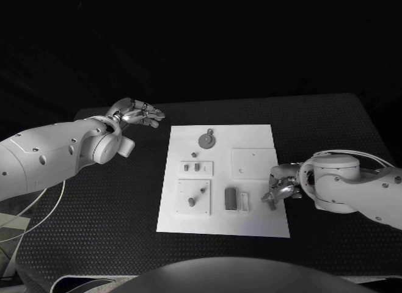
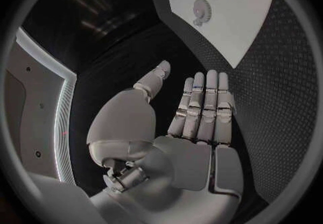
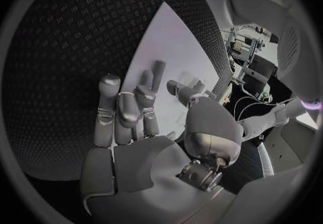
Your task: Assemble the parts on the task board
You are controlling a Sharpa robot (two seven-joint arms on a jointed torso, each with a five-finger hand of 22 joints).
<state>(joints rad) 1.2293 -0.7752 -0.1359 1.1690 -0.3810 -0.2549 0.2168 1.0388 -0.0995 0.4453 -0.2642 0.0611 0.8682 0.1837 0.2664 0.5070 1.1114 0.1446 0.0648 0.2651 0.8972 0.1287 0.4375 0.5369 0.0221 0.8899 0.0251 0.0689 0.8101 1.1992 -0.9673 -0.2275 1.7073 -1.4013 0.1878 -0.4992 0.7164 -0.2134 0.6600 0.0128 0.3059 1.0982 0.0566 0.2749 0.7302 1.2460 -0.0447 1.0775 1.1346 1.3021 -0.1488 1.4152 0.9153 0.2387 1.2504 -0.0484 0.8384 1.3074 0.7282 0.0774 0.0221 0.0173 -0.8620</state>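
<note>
Black textured surface (image 1: 95, 207) carries the white rectangular task board (image 1: 254, 226) at its middle, long side running from near edge to far edge. Left white arm (image 1: 43, 159) reaches over the surface's left side; right white arm (image 1: 377, 189) comes in over the right side. Left silver hand (image 1: 137, 113) sits off the board's far-left corner, above the surface, fingers (image 2: 202, 100) straight & side by side, thumb apart, holding nothing. Right silver hand (image 1: 280, 186) is at the board's right edge, towards the near end; fingers (image 3: 128, 108) partly curled over the board, whether it has hold of anything – can't tell. On the board: small grey round part (image 1: 206, 140) near the far end, small dark upright block part (image 1: 230, 196) towards the near end.
</note>
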